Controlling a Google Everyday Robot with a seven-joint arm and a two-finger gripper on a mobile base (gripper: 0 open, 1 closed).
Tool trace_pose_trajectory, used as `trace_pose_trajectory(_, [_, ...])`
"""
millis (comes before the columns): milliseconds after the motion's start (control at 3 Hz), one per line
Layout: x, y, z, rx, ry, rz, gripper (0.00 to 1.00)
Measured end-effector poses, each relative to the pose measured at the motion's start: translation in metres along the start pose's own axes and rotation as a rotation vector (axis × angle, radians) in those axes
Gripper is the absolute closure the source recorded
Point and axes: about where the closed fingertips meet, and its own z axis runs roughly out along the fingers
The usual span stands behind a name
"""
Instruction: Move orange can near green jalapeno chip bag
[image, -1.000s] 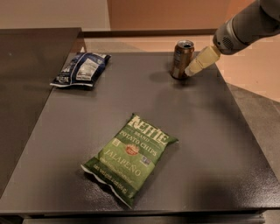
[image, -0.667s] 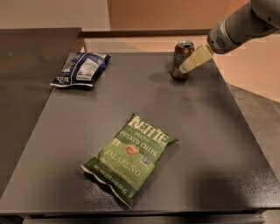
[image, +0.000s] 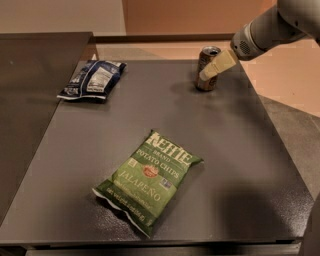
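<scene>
At the far left of the bench (image: 240, 165), the blue bag (image: 92, 80) lies flat, well apart from the job; leave it be. Toward the near middle, the green bag (image: 150, 182) lies face up and slanted, its lettered top turned toward the far right, with bare bench all around it. At the far right corner the can (image: 205, 59) stands upright, near the back edge and well apart from the green bag. The hand (image: 216, 66) reaches in from the upper right and crosses the can's front at mid height, touching it or very nearly so; whether it is apart or clamped on the can cannot be told from this view. The step, by the look of it, is the grasp, and the carry has not begun. To do it well, see that the hand sits square around the can's body, below the rim, and grips firmly before you lift: a round can so near the edge could tip or roll off if nudged. Raise it just clear of the bench, bring it across the open stretch, and set it upright just beside the green bag's top edge, not on it. Let go only once it stands on its own.
</scene>
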Motion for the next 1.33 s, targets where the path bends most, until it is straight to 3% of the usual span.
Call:
trace_pose_trajectory(1000, [-0.025, 0.011, -0.002, -0.111, -0.080, 0.028, 0.70])
trace_pose_trajectory(1333, [-0.026, 0.026, -0.021, -0.145, -0.084, -0.006, 0.94])
